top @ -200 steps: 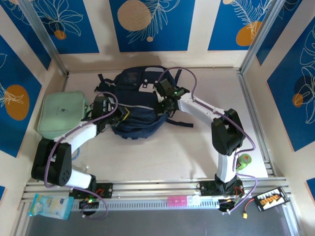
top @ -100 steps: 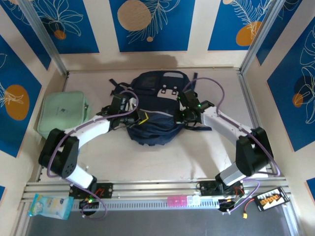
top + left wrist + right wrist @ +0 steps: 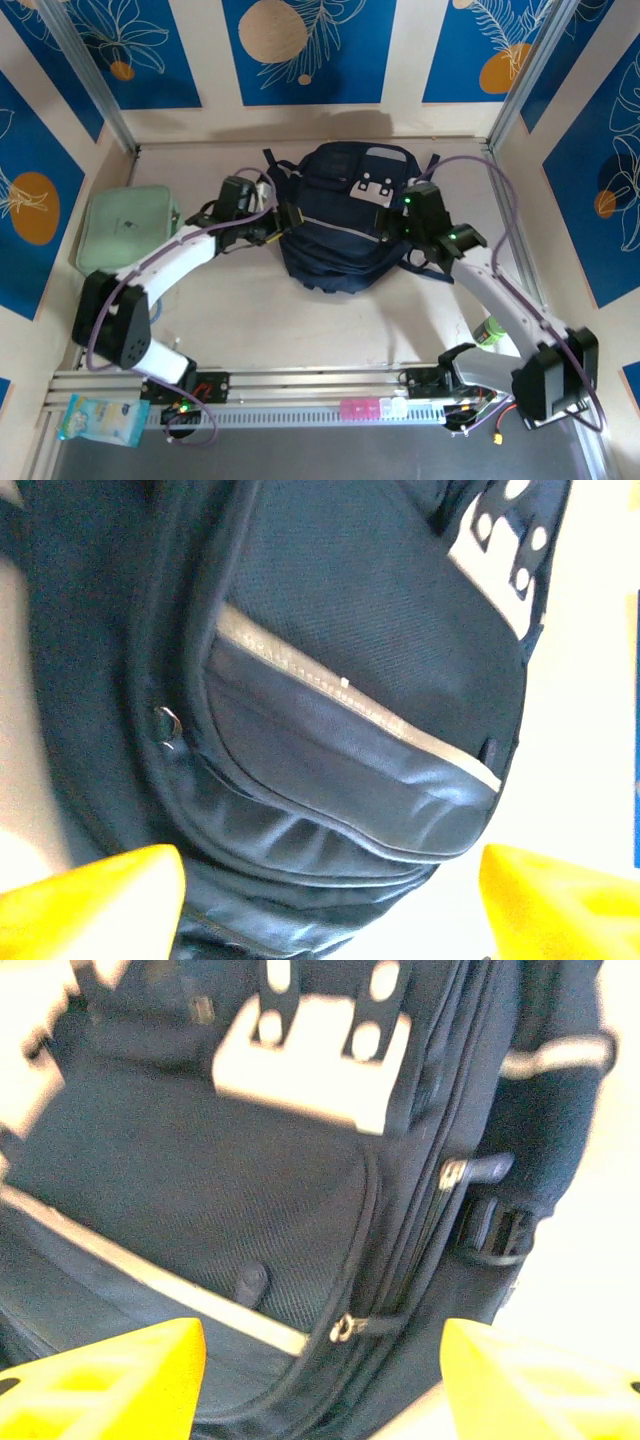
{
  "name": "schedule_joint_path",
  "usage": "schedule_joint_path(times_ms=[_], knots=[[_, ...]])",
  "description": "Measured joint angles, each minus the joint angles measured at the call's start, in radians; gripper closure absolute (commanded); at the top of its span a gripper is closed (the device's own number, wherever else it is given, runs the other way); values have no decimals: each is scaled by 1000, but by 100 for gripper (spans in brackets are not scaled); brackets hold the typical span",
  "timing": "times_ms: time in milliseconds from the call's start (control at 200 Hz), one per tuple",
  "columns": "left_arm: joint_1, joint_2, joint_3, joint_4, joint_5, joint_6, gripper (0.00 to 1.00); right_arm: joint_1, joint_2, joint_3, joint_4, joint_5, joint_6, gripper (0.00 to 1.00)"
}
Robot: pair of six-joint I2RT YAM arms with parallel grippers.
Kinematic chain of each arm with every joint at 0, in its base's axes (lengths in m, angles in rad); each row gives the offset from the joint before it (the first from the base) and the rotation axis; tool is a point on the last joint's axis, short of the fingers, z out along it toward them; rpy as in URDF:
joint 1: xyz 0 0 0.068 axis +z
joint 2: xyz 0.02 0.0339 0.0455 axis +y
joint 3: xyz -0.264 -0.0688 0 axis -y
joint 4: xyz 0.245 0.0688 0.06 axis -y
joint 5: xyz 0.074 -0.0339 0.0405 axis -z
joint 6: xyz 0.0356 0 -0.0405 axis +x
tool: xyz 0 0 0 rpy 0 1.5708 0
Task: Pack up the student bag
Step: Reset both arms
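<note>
The student bag (image 3: 340,225) is a navy-blue backpack lying flat mid-table, white buckle patch (image 3: 375,187) toward the back and a pale stripe across its front pocket. My left gripper (image 3: 287,218) sits at the bag's left edge. In the left wrist view its yellow fingertips (image 3: 92,900) stand wide apart, open, with the bag's front pocket (image 3: 350,770) beyond them. My right gripper (image 3: 397,226) is at the bag's right side, open. In the right wrist view a zip pull (image 3: 346,1327) lies between its spread yellow fingers (image 3: 110,1380), and nothing is held.
A pale mint-green zip case (image 3: 125,232) lies at the left wall. A green object (image 3: 490,330) sits by the right arm's base. A snack packet (image 3: 100,420) and a pink-and-white item (image 3: 372,408) rest on the front rail. Dark straps (image 3: 270,165) trail behind the bag.
Both grippers carried the bag to the right and slightly toward the front over the last second. Both have now opened and let go of it.
</note>
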Motion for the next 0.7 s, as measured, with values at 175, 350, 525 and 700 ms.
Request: schedule_joint_path(times_ms=[175,350,525,700], knots=[[62,-194,-8,-54,-251,123,0,-135,-112,-2,105,60,-18,12],[66,-405,-224,106,-605,297,0,-306,-149,-134,254,109,-20,11],[67,-485,-566,404,-858,514,0,-429,-158,-386,374,114,-14,5],[69,-454,-755,701,-937,701,0,-454,-144,-516,462,124,-18,1]])
